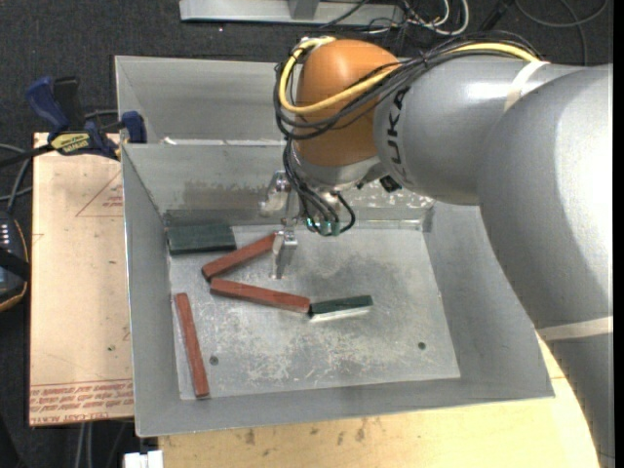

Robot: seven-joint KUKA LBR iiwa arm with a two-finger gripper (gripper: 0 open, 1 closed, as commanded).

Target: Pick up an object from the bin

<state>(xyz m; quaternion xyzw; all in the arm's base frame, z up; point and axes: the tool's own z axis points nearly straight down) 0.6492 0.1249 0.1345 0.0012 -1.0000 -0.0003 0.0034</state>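
Observation:
My gripper (284, 257) hangs low over the middle of the bin, under the arm's orange dome. Its tip is right at the right end of a slanted red-brown stick (238, 257); whether it touches the stick I cannot tell. Just below lies a second red-brown stick (258, 295), nearly level, and its right end meets a short dark green bar (341, 307). Nothing shows held in the gripper.
A dark green flat block (200, 236) lies at the back left by the bin's wall. A third red-brown stick (191, 344) runs along the left side toward the front. The arm covers the bin's back right.

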